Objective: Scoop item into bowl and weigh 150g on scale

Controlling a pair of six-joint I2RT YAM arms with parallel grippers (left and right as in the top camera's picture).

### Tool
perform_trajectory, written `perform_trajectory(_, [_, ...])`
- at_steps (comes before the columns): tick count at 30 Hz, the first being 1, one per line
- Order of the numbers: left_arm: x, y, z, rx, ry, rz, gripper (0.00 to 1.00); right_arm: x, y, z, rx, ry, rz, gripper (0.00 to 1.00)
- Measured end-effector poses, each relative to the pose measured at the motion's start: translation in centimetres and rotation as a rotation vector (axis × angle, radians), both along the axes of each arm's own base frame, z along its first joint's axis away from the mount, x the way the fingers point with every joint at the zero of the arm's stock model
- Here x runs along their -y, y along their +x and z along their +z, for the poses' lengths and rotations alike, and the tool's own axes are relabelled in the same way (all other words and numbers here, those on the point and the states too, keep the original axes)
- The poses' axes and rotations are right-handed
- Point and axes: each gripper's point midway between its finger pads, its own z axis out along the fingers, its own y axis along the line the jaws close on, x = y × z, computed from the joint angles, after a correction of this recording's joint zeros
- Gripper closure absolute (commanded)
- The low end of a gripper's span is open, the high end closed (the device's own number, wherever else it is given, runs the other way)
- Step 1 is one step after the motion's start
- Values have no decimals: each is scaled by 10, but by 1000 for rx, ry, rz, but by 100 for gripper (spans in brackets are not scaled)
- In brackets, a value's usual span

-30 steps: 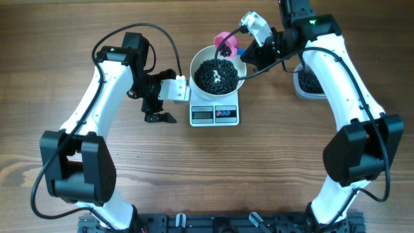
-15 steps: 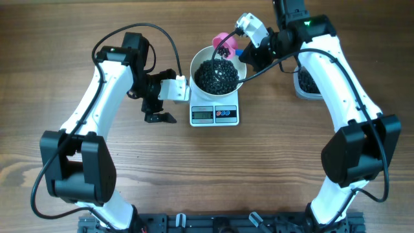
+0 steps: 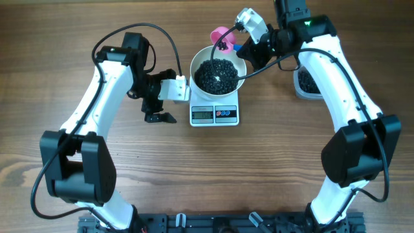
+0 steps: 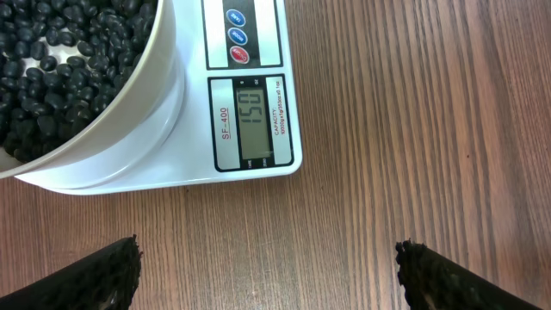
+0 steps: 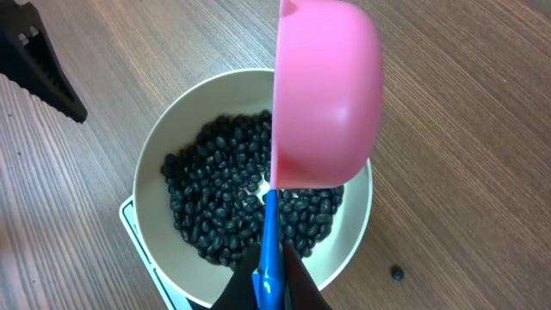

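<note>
The white bowl (image 3: 199, 59) stands on the scale (image 3: 215, 114), and the item, a heap of black beans (image 3: 217, 76), fills its middle. My right gripper (image 3: 242, 46) is shut on the blue handle (image 5: 270, 237) of a pink scoop (image 5: 331, 95), which hangs over the bowl's far rim (image 5: 155, 155), tipped on its side with a few beans showing inside it. The beans (image 5: 219, 202) lie below it. My left gripper (image 4: 269, 263) is open over bare table left of the scale's display (image 4: 251, 116), which reads 150. It holds nothing.
A clear tub (image 3: 309, 81) with more beans sits right of the scale, partly behind the right arm. One stray bean (image 5: 397, 273) lies on the table by the bowl. The left gripper (image 3: 157, 109) hovers just left of the scale.
My right gripper has barely moved; the pink scoop stays over the bowl's far rim. The left arm has stayed still.
</note>
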Motion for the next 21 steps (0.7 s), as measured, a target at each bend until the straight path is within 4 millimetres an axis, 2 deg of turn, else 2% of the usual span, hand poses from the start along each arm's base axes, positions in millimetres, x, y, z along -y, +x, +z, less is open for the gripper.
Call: perform_trajectory(21, [0, 0, 0, 0, 0, 0, 0, -11, -6, 7, -48, 84, 1, 96])
